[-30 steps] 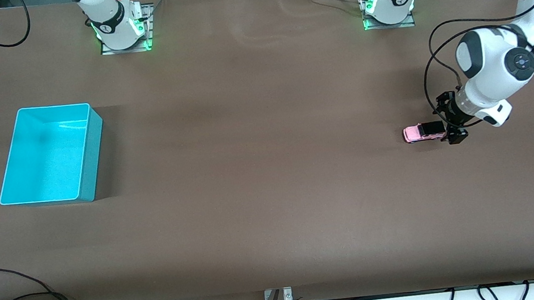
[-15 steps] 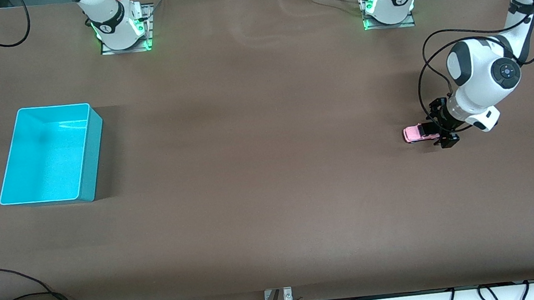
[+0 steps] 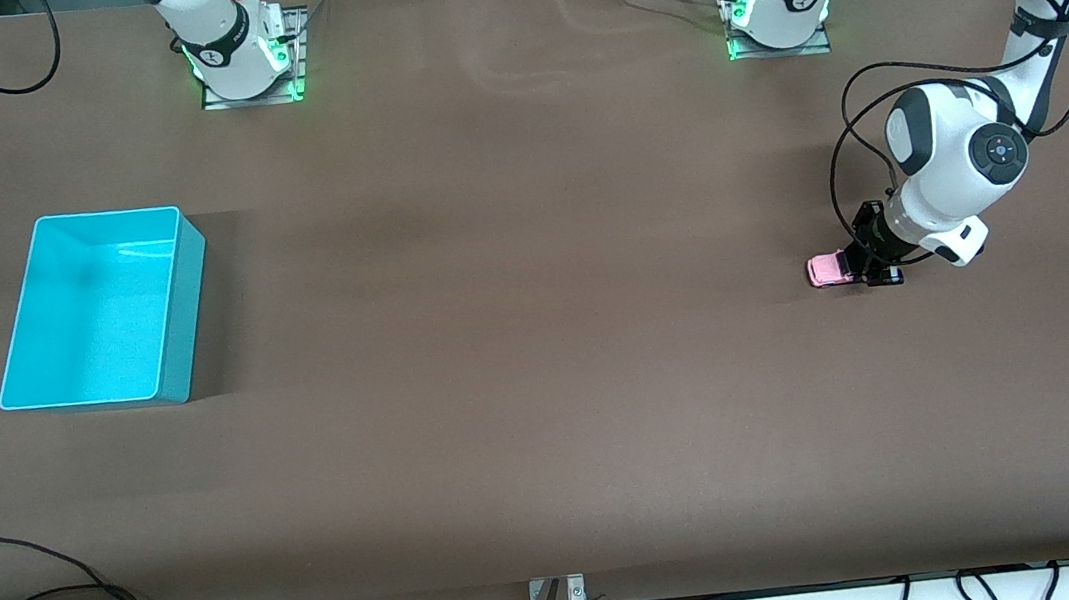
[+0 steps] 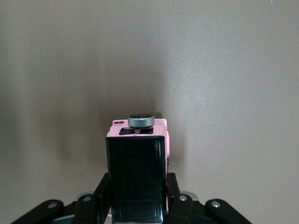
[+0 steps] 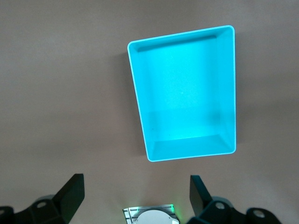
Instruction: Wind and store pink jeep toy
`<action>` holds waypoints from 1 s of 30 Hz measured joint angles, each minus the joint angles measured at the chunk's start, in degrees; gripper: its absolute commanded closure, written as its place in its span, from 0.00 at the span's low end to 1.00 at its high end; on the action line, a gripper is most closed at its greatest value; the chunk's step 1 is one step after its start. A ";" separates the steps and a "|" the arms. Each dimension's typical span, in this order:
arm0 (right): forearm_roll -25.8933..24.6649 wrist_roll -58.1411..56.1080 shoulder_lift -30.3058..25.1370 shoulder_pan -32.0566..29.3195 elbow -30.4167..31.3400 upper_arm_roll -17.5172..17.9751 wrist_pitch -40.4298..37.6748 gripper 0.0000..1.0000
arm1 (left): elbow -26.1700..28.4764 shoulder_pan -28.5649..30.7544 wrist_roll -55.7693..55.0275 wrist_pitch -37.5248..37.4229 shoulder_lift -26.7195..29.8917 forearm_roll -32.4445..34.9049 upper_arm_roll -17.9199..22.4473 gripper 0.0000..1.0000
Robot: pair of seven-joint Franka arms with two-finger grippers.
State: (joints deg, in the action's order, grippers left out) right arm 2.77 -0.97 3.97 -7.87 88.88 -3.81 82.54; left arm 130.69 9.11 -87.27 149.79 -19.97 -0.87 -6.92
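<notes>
Left gripper (image 3: pixel 871 264), mid-right of front view, is down at table level w/ fingers (image 4: pixel 103 186) clamped on the black rear of the pink jeep toy (image 3: pixel 829 268); toy sits on the brown table (image 3: pixel 539 340). Right gripper (image 5: pixel 135 193) waits up high, jaws wide, holding nothing, above the turquoise bin (image 3: pixel 175 311) at mid-left.

I see even overhead light on the counter (image 3: pixel 539 340); soft shadows beside the bin (image 3: pixel 103 309); focus sharp.

Left claw (image 3: pixel 871 268) hides pink jeep toy (image 3: pixel 828 269) rear.
</notes>
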 measured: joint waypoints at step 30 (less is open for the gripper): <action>0.00 -0.04 0.00 0.05 0.00 0.05 0.04 0.00 | -0.26 -4.32 -10.68 0.34 -0.31 9.16 0.06 1.00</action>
State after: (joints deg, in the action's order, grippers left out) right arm 2.77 -1.01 3.97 -7.81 88.88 -3.77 82.57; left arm 130.43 4.79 -97.94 150.14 -20.29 8.29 -6.86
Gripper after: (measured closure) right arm 0.000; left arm 0.502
